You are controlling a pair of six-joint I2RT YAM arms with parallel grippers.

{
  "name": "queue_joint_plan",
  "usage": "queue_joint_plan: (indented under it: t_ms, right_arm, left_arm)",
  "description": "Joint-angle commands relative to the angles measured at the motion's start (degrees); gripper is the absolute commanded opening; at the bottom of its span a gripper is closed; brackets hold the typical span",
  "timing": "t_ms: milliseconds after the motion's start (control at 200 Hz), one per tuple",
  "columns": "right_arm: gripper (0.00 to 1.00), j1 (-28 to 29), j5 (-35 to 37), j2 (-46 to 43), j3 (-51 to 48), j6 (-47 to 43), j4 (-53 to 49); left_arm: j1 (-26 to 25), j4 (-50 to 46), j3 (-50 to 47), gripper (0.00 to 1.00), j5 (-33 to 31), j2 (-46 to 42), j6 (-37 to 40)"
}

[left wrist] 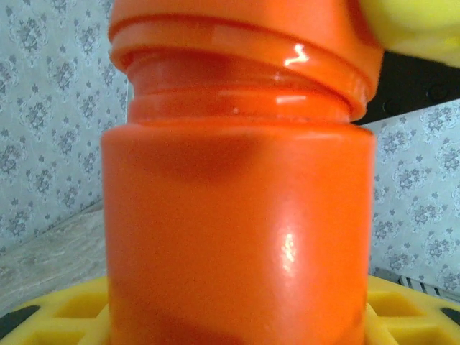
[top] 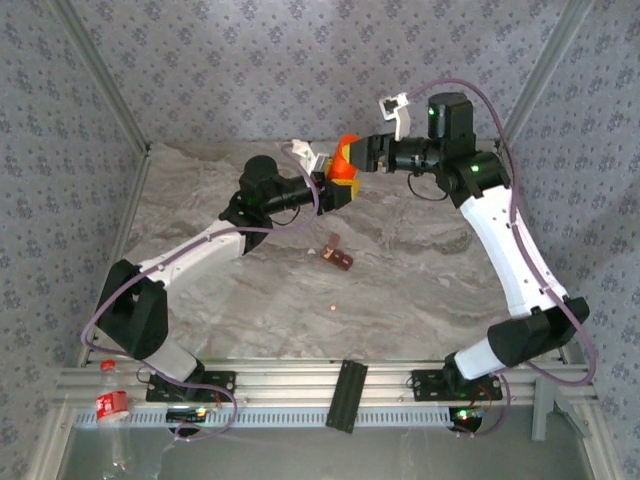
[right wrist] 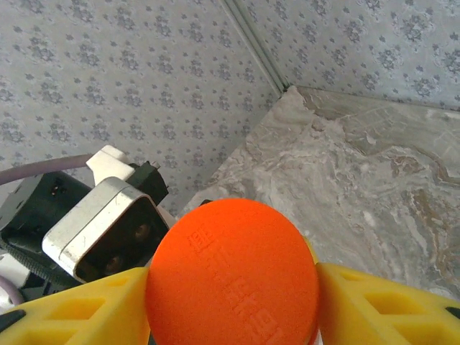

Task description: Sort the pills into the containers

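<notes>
Marbled tabletop [top: 430, 270] carries one dark three-box container strip [top: 337, 256], with one pale pill [top: 334, 309] lying near it. Above, the left gripper [top: 336, 188] clamps one orange bottle [left wrist: 237, 237]; the right gripper [right wrist: 231, 302] is part open around its single tilted cap [right wrist: 230, 259].

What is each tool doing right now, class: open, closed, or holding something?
The left tool is closed on the orange bottle.
The right tool is open around the orange cap.
</notes>
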Motion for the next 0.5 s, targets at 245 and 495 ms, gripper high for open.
queue_joint_plan:
  t_ms: [245,495]
  right_arm:
    - [0.70,0.5,-4.6,4.8,6.6,-1.0,-7.1]
    - [0.88,-3.5,-4.9,-0.8,2.6,2.3,-1.3]
  left_arm:
    - [-0.4,3.8,2.3,0.00,0.9,-0.7,1.1]
    - [-0.4,4.1,2.3,0.00,0.5,-0.4,0.9]
